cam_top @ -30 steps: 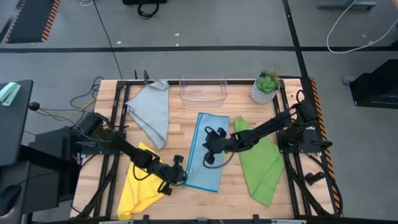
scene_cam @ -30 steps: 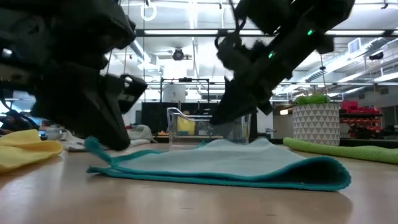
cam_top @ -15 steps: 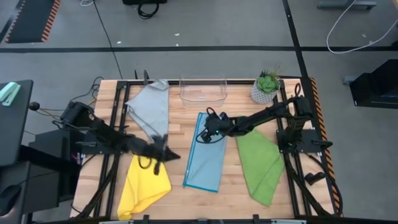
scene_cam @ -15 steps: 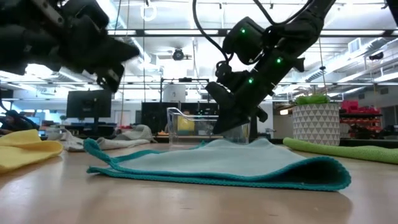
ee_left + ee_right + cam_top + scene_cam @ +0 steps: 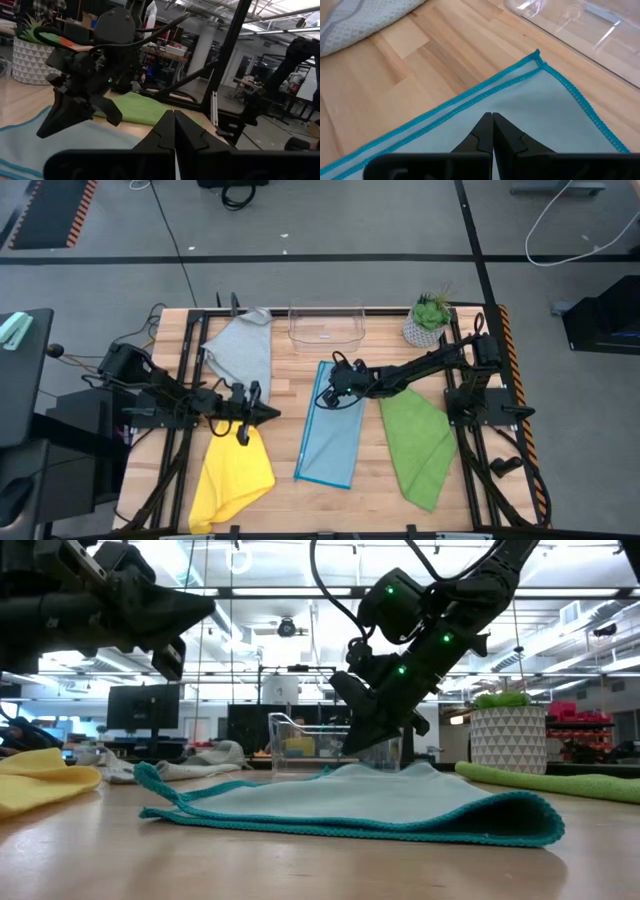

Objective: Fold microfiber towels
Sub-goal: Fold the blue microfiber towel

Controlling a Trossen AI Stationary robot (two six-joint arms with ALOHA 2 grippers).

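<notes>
High view: left gripper (image 5: 262,413) has withdrawn from the light blue towel (image 5: 334,425), which lies folded lengthwise at table centre. Low view: fold holds unaided. Wrist views: both grippers' fingers pressed together; right gripper (image 5: 492,117) hovers over far corner, likely preparing the second fold.

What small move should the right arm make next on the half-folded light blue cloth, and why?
Probably open the right gripper and lower onto the far corner of the half-folded light blue microfiber towel. Its fingers look shut just above that corner, holding nothing, while the left gripper hovers shut between the grey and yellow cloths.
</notes>
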